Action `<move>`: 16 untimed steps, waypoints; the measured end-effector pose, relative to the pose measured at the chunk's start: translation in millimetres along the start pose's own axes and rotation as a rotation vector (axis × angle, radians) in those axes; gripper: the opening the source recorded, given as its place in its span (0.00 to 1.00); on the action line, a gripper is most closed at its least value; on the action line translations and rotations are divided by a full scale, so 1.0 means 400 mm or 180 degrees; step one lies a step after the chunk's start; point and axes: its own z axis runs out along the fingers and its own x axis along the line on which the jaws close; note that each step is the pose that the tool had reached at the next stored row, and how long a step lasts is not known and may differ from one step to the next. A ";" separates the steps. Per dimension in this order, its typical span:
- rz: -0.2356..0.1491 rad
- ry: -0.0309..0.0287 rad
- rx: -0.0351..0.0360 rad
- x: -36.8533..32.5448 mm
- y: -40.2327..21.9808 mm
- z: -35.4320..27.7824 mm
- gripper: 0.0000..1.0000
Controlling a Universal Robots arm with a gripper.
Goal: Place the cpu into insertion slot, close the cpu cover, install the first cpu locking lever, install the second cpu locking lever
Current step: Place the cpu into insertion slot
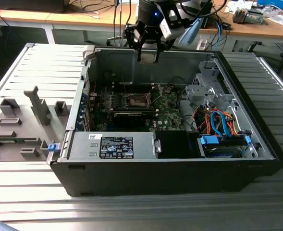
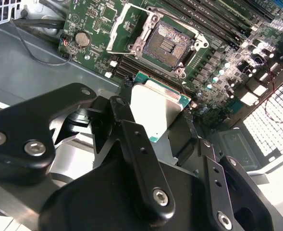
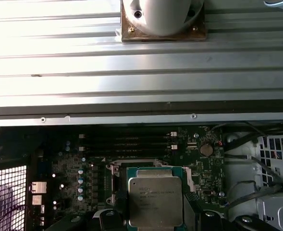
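My gripper (image 1: 148, 54) hangs above the far wall of the open computer case (image 1: 256, 159), shut on the cpu (image 2: 155, 108), a small square chip with a silver-grey top and green edge. In the first wrist view the cpu (image 3: 155, 202) sits between the black fingers (image 3: 103, 217), hiding most of the socket beneath. The insertion slot (image 2: 167, 45) lies bare on the green board, a dark square of contacts inside a silver rim, also seen in the exterior view (image 1: 134, 100). The cpu cover (image 2: 123, 30) is swung open beside the slot.
Long memory slots (image 2: 218, 24) run beside the socket, and a coin battery (image 2: 82, 38) lies near it. A black card (image 1: 131, 115), a power supply (image 1: 112, 144) and a drive bay with blue cables (image 1: 223, 130) crowd the case. Grey fixtures (image 1: 21, 125) stand at the exterior view's left.
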 end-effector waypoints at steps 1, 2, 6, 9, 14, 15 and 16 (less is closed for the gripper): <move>0.0000 0.0000 0.0000 0.000 0.000 0.001 0.54; 0.0000 0.0000 0.0000 0.000 0.000 0.001 0.54; 0.0000 0.0000 0.0000 0.000 -0.001 0.003 0.54; 0.0000 0.0000 0.0000 0.000 -0.001 0.005 0.54; 0.0000 0.0000 0.0000 0.000 -0.002 0.008 0.54; 0.0000 0.0000 0.0000 0.000 -0.002 0.008 0.54; 0.0000 0.0000 0.0000 0.000 -0.002 0.009 0.54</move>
